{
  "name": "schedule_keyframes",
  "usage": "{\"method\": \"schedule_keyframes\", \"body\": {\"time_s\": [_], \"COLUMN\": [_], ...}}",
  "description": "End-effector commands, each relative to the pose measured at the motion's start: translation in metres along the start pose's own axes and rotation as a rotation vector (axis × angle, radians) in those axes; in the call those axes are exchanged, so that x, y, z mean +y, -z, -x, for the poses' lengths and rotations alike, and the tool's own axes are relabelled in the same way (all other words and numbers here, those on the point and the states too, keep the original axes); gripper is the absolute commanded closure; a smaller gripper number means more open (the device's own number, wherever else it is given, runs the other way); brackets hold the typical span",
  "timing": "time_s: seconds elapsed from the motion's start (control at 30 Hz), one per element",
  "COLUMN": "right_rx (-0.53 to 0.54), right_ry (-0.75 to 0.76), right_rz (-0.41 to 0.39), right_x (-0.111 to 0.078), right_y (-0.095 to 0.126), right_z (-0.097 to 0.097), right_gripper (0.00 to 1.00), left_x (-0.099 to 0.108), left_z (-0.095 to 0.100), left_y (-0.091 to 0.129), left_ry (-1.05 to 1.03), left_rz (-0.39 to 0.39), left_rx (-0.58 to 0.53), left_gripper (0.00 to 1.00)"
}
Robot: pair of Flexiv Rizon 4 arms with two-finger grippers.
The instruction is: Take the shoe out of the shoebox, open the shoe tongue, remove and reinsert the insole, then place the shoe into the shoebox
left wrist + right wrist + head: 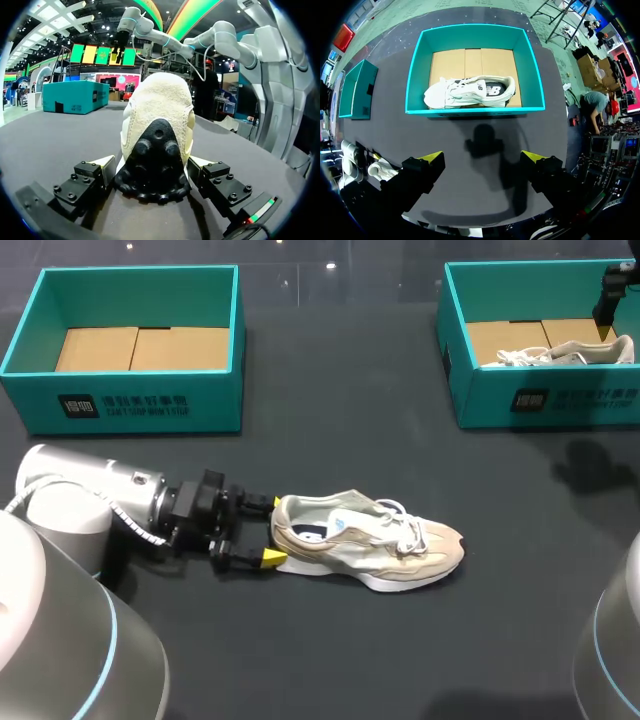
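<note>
On my head view the beige sneaker (370, 545) lies on its sole on the dark table (340, 420), out of any box, toe toward my right and heel toward my left arm. My left gripper (267, 531) sits low at the table, level with that heel. Its fingers are spread wide, one yellow tip (262, 503) at the far side of the heel and the other (272, 558) at the near side.

The left wrist view shows the same: the black studded heel (155, 165) fills the gap between the fingers, with the tips just beside the sole on either side. I see no firm pinch from both sides there, so I read the hand as unclenched around the heel.

The empty shoebox (150, 400), teal with a cardboard liner (140, 348), stands at the far left, well apart from the sneaker.

My right gripper (482, 157) hangs high over the table, near the second shoebox (475, 111). Its fingers are wide apart with nothing between them. A white sneaker (470, 91) lies on its sole inside that box.
</note>
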State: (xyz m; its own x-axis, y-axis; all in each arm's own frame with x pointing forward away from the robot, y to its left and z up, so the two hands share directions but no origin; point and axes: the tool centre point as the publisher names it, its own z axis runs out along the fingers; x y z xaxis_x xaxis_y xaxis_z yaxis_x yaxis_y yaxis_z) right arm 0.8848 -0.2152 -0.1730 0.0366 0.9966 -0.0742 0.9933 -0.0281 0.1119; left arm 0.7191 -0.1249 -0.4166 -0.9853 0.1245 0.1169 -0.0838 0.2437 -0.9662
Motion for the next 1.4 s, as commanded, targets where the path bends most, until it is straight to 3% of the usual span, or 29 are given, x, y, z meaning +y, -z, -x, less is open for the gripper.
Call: {"method": "schedule_keyframes", "body": {"time_s": [0.03,0.4,0.67,1.4], "right_rx": [-0.001,-0.001,-0.001,-0.001], "right_ry": [-0.001,-0.001,-0.001,-0.001], "right_rz": [-0.001,-0.001,-0.001,-0.001], "right_x": [0.000,0.000,0.000,0.000], "right_y": [0.000,0.000,0.000,0.000], "right_z": [-0.001,-0.001,-0.001,-0.001], "right_gripper": [0.00,0.00,0.00,0.00], "left_x": [0.000,-0.003,-0.006,-0.007], "left_z": [-0.002,-0.007,-0.008,-0.009], "left_y": [-0.007,-0.001,-0.007,-0.024], "left_ry": [-0.008,-0.016,-0.003,-0.001], "left_rz": [0.002,-0.009,-0.018,-0.024], "left_rx": [0.002,-0.010,-0.017,-0.034], "left_gripper": [0.07,0.05,0.00,0.00]}}
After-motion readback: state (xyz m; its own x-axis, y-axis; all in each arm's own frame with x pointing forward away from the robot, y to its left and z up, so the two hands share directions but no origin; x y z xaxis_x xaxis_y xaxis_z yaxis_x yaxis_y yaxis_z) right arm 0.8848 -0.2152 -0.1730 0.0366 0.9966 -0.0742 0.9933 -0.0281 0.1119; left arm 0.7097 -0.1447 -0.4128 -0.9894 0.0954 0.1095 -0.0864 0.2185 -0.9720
